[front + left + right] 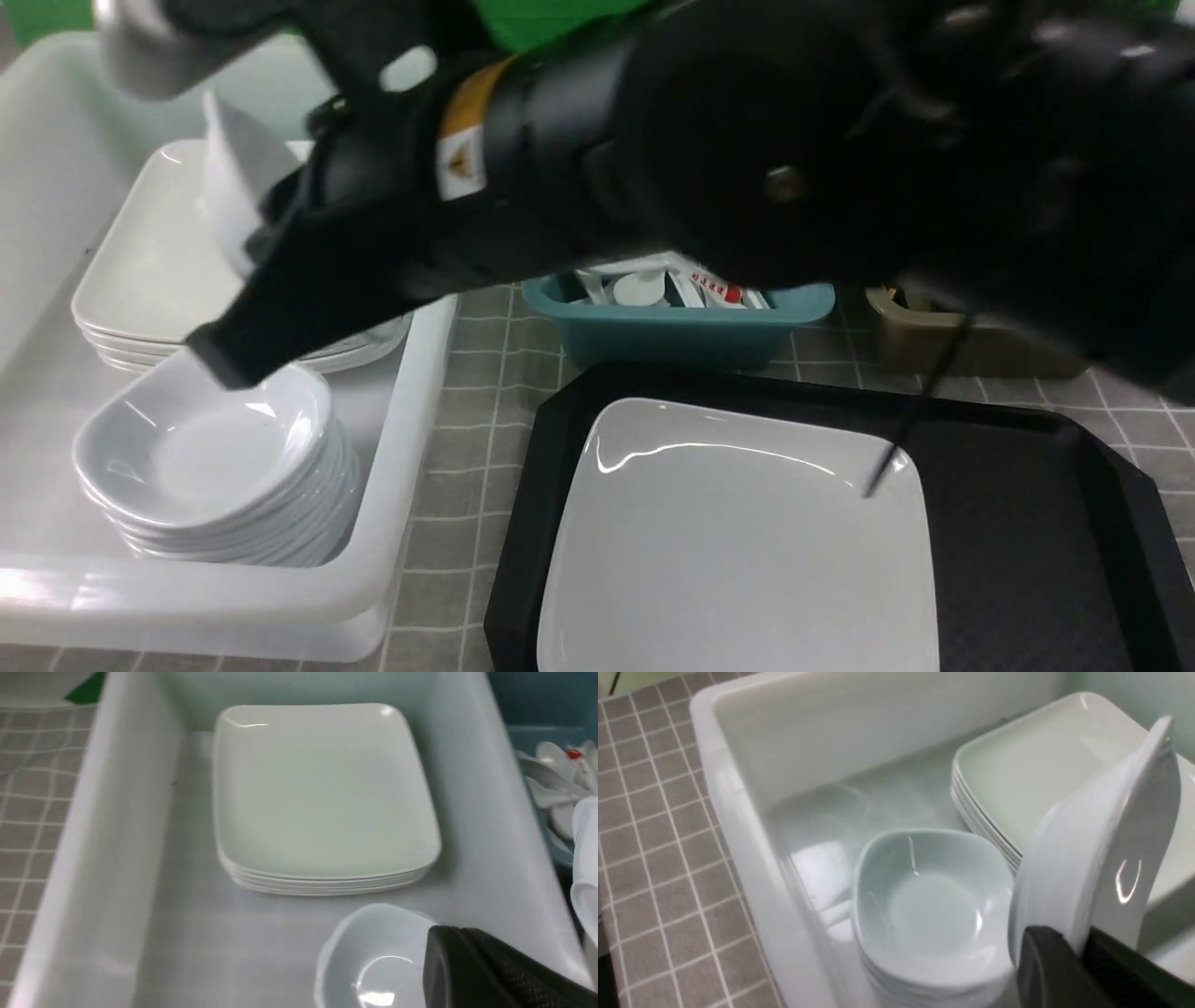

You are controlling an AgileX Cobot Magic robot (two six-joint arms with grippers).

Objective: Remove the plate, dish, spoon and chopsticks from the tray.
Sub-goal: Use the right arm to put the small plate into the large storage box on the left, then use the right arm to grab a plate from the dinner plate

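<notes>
My right gripper (1083,945) is shut on the rim of a small white dish (1092,849), which it holds on edge inside the white bin. In the front view this dish (229,177) hangs above the stacked plates. My left gripper (448,935) hovers shut and empty beside the stack of dishes (373,956). The large white plate (738,541) lies on the black tray (1018,560). A thin black strap end or cable on my right arm slants over the plate's far right corner, its upper end hidden behind the arm. No spoon is in view on the tray.
The white bin (401,448) at the left holds a stack of square plates (159,271) and a stack of dishes (224,457). Behind the tray are a teal bin (672,331) of white spoons and a brown bin (910,350). The arms block the upper front view.
</notes>
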